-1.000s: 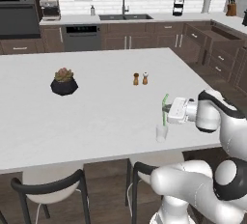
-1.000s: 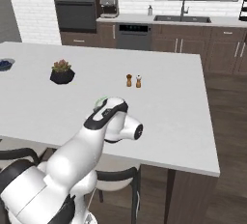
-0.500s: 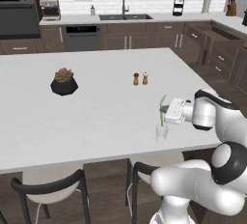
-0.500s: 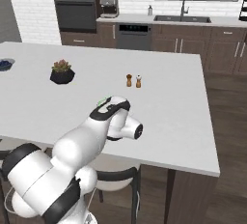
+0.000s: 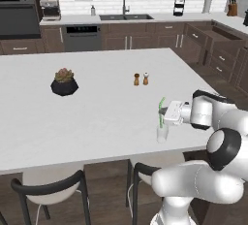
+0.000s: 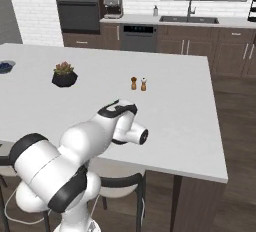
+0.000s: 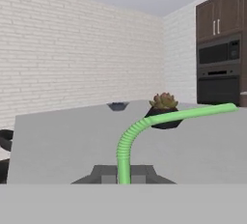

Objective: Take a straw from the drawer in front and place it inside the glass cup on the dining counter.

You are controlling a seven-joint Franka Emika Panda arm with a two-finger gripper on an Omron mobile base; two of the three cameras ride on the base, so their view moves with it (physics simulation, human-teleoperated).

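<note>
The glass cup (image 5: 162,133) serves as the landmark: it stands upright on the white dining bench (image 5: 97,112), close to the bench's near edge and toward its right end in the left base view. Directly above and just to the right of the cup, the fingers (image 5: 163,114) are pinched fully together on the straw (image 5: 161,107). The bright-green straw runs down from the grip toward the cup's mouth, and its bent upper end sticks up and leans away from the cup above the grip. Whether its lower tip is already inside the glass cannot be told. In the hand view the straw (image 7: 144,131) rises from between the fingers (image 7: 124,174), then bends at a ribbed joint and stretches off to the right.

In the right base view the arm's white wrist covers the cup.

Below the near edge of the bench, in front of the cup, two stools (image 5: 48,190) with black backs are tucked under the overhang.

Beyond the cup, toward the middle of the bench, a brown shaker (image 5: 136,79) and a white shaker (image 5: 145,78) stand just beside each other. Well to the left of the cup and about as far back as the shakers sits a small plant in a dark pot (image 5: 64,82).

Far behind the cup and to its right, past the end of the bench, a dark-brown drawer (image 5: 224,34) stands pulled open in the wall-side cabinets.
</note>
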